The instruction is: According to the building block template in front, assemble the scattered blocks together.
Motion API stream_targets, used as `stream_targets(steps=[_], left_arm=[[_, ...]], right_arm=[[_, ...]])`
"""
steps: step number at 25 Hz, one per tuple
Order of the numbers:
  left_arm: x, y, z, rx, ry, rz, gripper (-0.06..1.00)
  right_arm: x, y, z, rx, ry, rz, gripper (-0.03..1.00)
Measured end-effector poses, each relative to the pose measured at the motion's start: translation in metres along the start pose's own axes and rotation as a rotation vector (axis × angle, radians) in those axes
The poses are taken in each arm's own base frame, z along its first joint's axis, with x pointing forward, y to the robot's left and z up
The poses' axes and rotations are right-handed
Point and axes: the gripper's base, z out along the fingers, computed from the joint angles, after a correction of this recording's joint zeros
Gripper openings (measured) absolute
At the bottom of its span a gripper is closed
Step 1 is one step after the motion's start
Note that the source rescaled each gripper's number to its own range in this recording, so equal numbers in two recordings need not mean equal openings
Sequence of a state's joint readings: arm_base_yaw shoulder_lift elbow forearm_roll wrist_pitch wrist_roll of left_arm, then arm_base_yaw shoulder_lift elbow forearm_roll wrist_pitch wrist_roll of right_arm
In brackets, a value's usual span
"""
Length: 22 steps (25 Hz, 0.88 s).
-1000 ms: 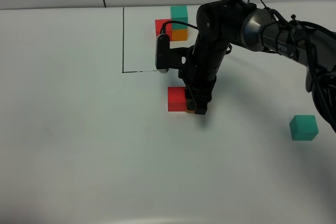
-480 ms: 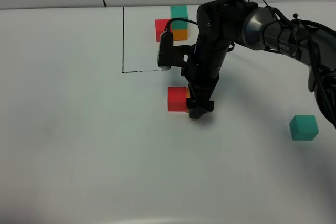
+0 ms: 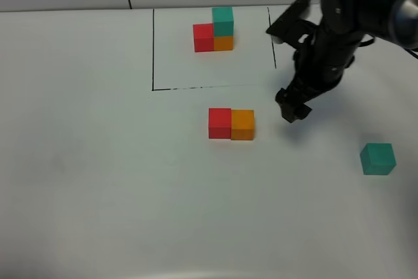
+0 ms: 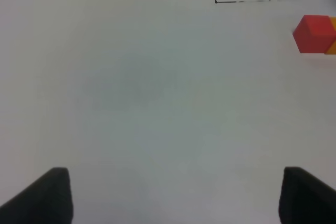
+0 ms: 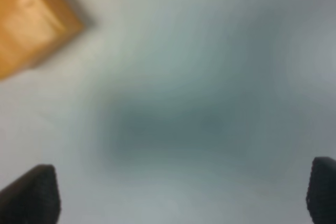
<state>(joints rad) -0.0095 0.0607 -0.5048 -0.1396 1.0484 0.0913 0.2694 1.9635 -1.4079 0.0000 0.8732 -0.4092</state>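
The template stands at the back inside a black outline: a red block [image 3: 203,37], an orange block [image 3: 224,43] and a teal block [image 3: 223,19] on the orange one. On the table, a red block [image 3: 219,123] and an orange block [image 3: 242,124] sit side by side, touching. A loose teal block [image 3: 378,159] lies at the right. My right gripper [image 3: 292,110] is open and empty, just right of the orange block [image 5: 31,22]. My left gripper is open and empty in the left wrist view [image 4: 170,195], far from the red block [image 4: 313,34]; it does not show in the exterior view.
A black outline [image 3: 153,50] marks the template area on the white table. The right arm [image 3: 333,37] reaches over the outline's right side.
My right gripper has let go of the orange block next to the red one and moved up and to the right, away from it.
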Motion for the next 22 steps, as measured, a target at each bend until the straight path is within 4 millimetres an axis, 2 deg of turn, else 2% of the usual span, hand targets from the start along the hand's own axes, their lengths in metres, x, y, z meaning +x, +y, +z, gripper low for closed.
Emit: stream_targets(steps=[5, 8, 10, 14, 18, 20, 22], left_arm=[[0.0, 0.0, 0.0, 0.0, 0.0, 0.0, 0.67], [0.0, 0.0, 0.0, 0.0, 0.0, 0.0, 0.67], [0.0, 0.0, 0.0, 0.0, 0.0, 0.0, 0.67], [0.0, 0.0, 0.0, 0.0, 0.0, 0.0, 0.67], [0.0, 0.0, 0.0, 0.0, 0.0, 0.0, 0.67], [0.0, 0.0, 0.0, 0.0, 0.0, 0.0, 0.67], [0.0, 0.0, 0.0, 0.0, 0.0, 0.0, 0.67]], right_arm=[[0.06, -0.013, -0.016, 0.032, 0.0, 0.395, 0.93], [0.092, -0.015, -0.013, 0.035, 0.031, 0.532, 0.92], [0.106, -0.015, -0.007, 0.031, 0.056, 0.568, 0.92], [0.124, -0.017, 0.006, 0.025, 0.071, 0.628, 0.91], [0.13, -0.02, 0.016, 0.028, 0.069, 0.651, 0.86], [0.13, -0.02, 0.02, 0.02, 0.067, 0.647, 0.81], [0.129, -0.02, 0.024, 0.01, 0.066, 0.655, 0.68]])
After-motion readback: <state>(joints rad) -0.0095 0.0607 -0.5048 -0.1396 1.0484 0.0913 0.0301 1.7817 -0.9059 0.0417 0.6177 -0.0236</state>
